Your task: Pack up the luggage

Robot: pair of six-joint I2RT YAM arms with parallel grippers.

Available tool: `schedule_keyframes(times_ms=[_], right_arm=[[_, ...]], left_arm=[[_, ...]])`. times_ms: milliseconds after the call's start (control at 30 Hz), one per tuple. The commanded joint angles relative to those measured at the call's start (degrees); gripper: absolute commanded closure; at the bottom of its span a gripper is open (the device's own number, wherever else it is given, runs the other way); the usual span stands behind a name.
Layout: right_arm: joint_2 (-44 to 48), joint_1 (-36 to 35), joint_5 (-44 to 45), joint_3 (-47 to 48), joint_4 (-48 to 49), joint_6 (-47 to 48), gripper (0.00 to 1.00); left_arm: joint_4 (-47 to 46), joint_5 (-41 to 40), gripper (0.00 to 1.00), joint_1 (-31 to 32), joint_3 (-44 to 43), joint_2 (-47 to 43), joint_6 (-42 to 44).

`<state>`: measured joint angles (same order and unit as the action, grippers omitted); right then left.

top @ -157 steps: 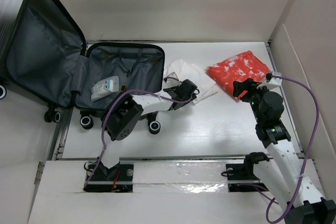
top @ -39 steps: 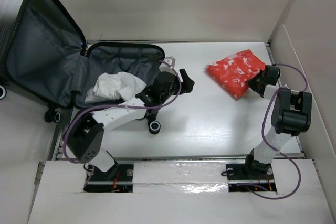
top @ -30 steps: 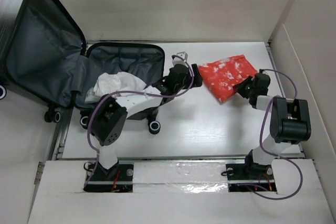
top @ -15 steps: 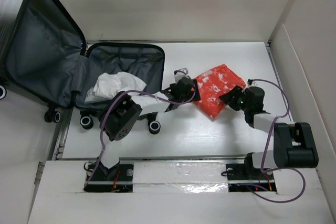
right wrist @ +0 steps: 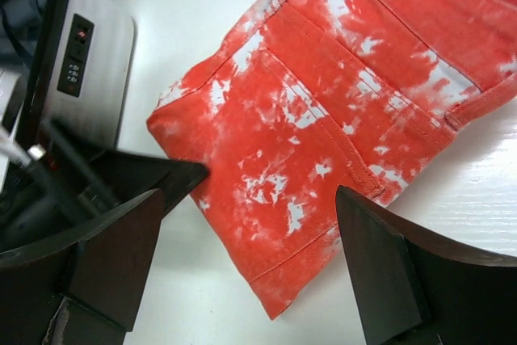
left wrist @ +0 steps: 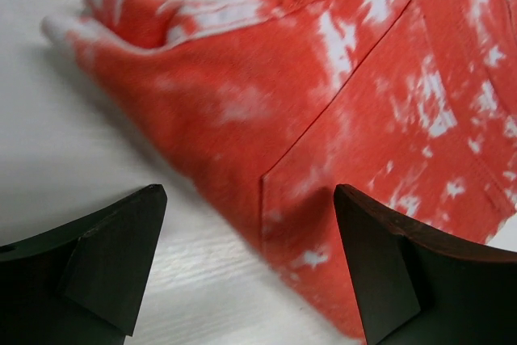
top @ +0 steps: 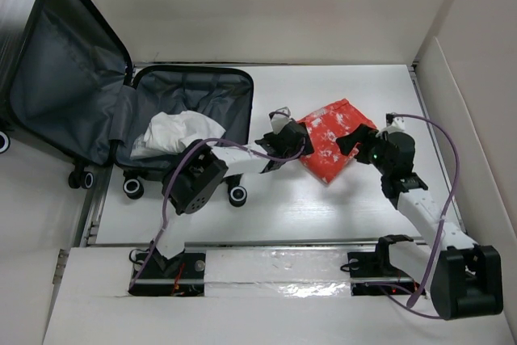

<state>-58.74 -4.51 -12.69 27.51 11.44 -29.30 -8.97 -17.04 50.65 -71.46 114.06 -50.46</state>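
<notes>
**Luggage, 1.** Small hard-shell wheeled suitcase [top: 65, 78], lying open at the far-left corner of the worktop [top: 266, 216].
- The lid stands tilted out past the left edge, and the lower shell lies flat on the worktop.
- Both halves are lined in dark grey fabric.
- Four black caster wheels [top: 132, 187] show along the near side.
- In the right wrist view the outer shell [right wrist: 97, 78] is pale grey with a small dark lock panel.

**White crumpled cloth item, 1** [top: 182, 131]. It lies inside the lower shell.

**Red folded garment with white mottling, 1** [top: 331, 139]. It has a stitched pocket [left wrist: 388, 143] and lies flat at the middle of the worktop, just right of the luggage.

**End effectors, 2.**
- The left end effector [top: 292, 145] is released, with its fingers [left wrist: 113, 256] wide apart at the garment's left edge.
- The right end effector [top: 349, 143] is released, with its fingers [right wrist: 380, 272] spread at the garment's right side [right wrist: 339, 119].
- Neither one grips the cloth.
</notes>
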Motion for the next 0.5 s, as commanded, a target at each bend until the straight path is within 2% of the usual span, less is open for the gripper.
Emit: schedule_keyframes(times_ms=[0,133,233,333,367,400,433,467], right_arm=[[4.1,-0.8,2.6,0.9,-2.7,3.7,0.08],[6.0,-0.8,1.7,0.5,-2.7,4.3,0.08],[6.7,-1.4,0.7,1.1,-3.3,5.1,0.09],[7.1,-1.4,0.2,1.3,-3.2,5.4,0.09],[7.6,-1.4,-0.5,1.4,-3.1,5.5,0.09],[7.8,-1.4,-0.8,1.3,-3.0,5.7,0.09],[8.1,-1.4,-1.0,1.2,-3.1,6.1,0.1],[8.7,-1.4,-1.0,1.0,-3.0,6.4,0.1]], left_arm=[[1.2,-1.4,0.17,0.2,-5.3,3.6,-1.4],[3.7,-1.1,0.19,0.2,-9.7,7.1,-1.3],[1.9,-1.9,0.28,0.2,-8.7,7.4,-1.4],[-0.8,-2.5,0.58,-1.0,-8.6,7.7,0.0],[-1.4,-2.5,0.82,-1.0,-8.9,7.7,1.4],[-2.6,-1.7,0.93,-2.0,-9.2,7.8,2.4],[-3.4,-1.0,0.99,-2.0,-10.2,7.8,3.7],[-3.9,-0.2,1.0,-3.3,-11.1,7.8,6.6]])
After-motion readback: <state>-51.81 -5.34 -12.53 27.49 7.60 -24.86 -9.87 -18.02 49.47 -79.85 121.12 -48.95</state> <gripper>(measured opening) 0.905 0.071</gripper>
